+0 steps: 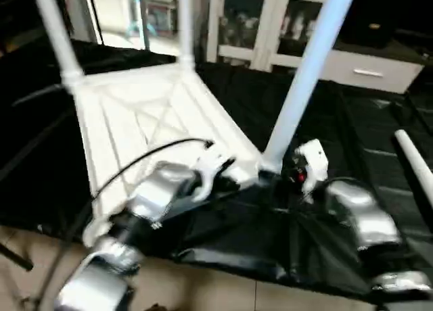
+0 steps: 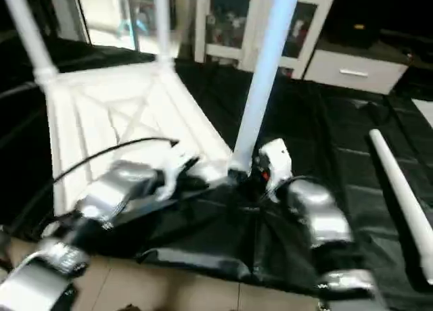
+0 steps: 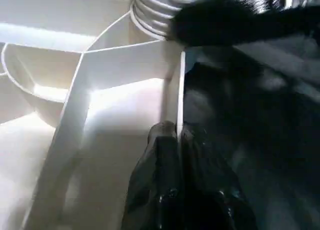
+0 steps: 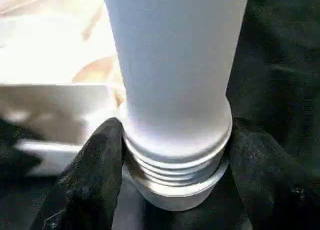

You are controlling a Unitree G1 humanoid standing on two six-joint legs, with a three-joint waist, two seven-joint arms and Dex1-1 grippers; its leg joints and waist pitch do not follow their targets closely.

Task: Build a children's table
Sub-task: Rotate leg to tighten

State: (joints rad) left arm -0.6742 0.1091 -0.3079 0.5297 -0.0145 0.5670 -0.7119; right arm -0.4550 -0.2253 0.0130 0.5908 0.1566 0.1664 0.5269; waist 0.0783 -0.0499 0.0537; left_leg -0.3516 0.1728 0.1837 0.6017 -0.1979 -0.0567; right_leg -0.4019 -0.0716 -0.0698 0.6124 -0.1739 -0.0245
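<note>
Black sheet (image 1: 352, 122) covers the floor; a white cabinet (image 1: 284, 27) stands behind it.

Top (image 1: 142, 122) lies upside down on the sheet, X ribs facing up. Two legs (image 1: 57, 34) stand upright in the far corner sockets. A third leg (image 1: 308, 71) stands in the near right corner, leaning slightly, its ribbed base at the socket. The fourth leg (image 2: 402, 193) lies loose on the sheet, well apart to the right.

Left hand (image 3: 177, 140) is closed on the top's thin rim wall near that corner, fingers pinching it from both sides.

Right hand (image 4: 175, 190) sits at the third leg's base, a black finger (image 4: 95, 175) on either side of the threaded collar, touching it.
</note>
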